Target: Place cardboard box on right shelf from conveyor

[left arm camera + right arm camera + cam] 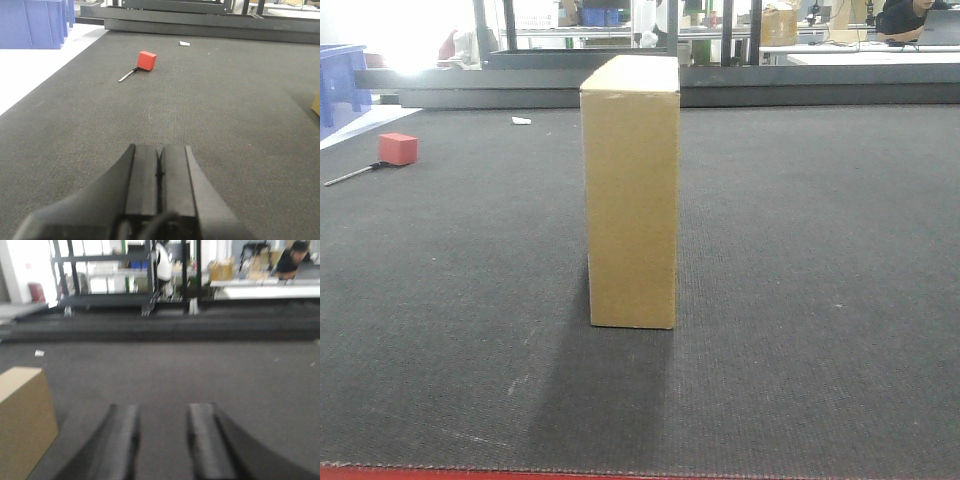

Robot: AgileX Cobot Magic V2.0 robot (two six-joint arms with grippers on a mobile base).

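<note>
Standing upright, cardboard box [25,415] left of right tool [162,415].

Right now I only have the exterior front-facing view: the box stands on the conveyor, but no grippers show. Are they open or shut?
Observer: The left gripper is shut, fingers pressed together, holding nothing.
Reviewer: And the right?
Observer: The right gripper is open, a gap between its fingers, nothing in it.
Reviewer: Is the box near it?
Observer: In the right wrist view the cardboard box sits at the left edge, apart from the fingers, not between them.
</note>
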